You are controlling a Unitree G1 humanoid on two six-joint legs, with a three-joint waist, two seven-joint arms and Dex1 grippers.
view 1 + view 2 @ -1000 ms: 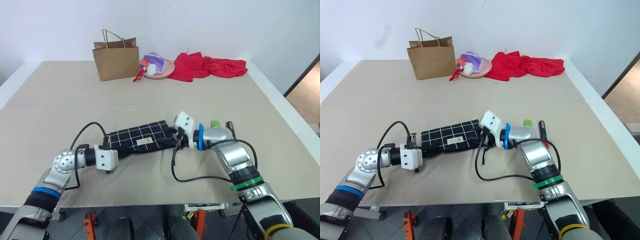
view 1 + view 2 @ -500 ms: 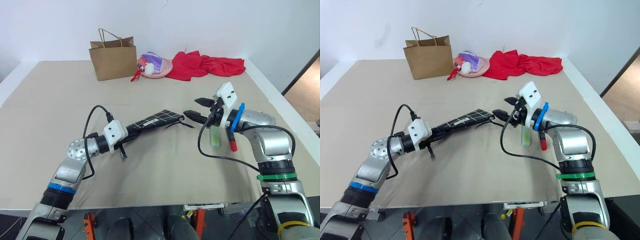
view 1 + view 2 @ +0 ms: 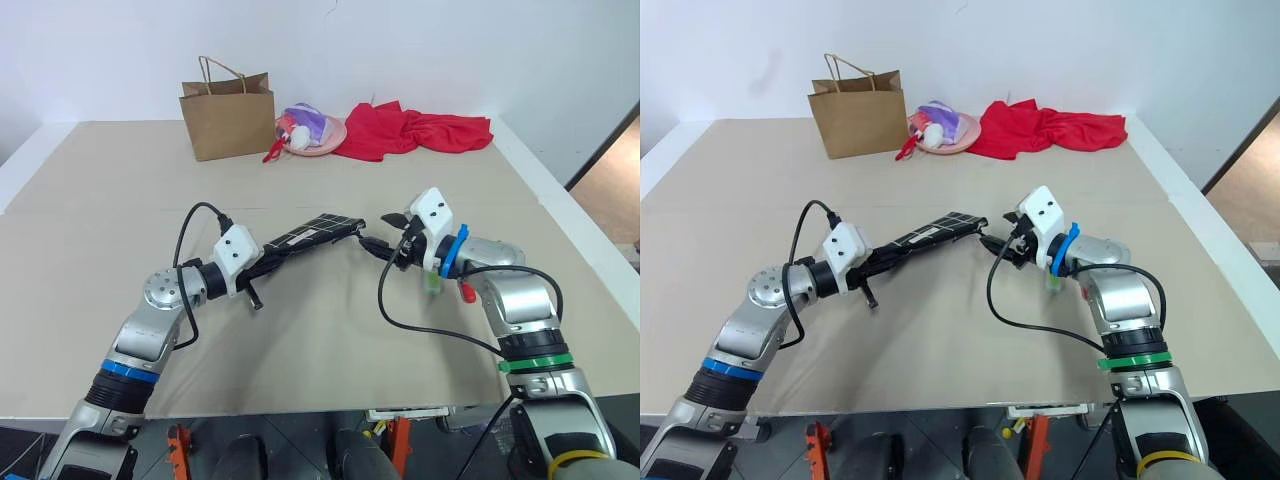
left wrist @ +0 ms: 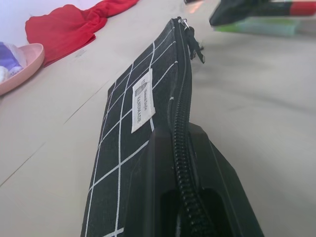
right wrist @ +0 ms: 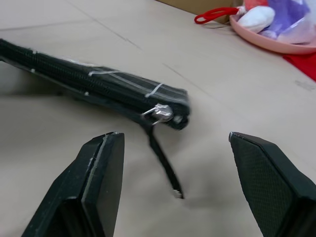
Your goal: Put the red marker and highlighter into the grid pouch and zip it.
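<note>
— Left gripper (image 4: 185, 163) pinches the grid pouch (image 3: 305, 237) by its near end, lifted off the table; soft fabric, likely sags.

— Right gripper (image 5: 173, 185) spread just beyond the pouch; take its thin cord (image 5: 162, 160). Highlighter (image 3: 1051, 283) and red marker (image 3: 465, 291) lie past the pouch.

— What's different from a second ago?
— The left gripper (image 3: 262, 268) now has the grid pouch (image 3: 315, 231) lifted edge-up off the table.
— And the right gripper (image 3: 385, 236)?
— It's off the pouch, fingers spread, facing the zipper end; highlighter (image 3: 432, 282) still partly covered, I think.
</note>
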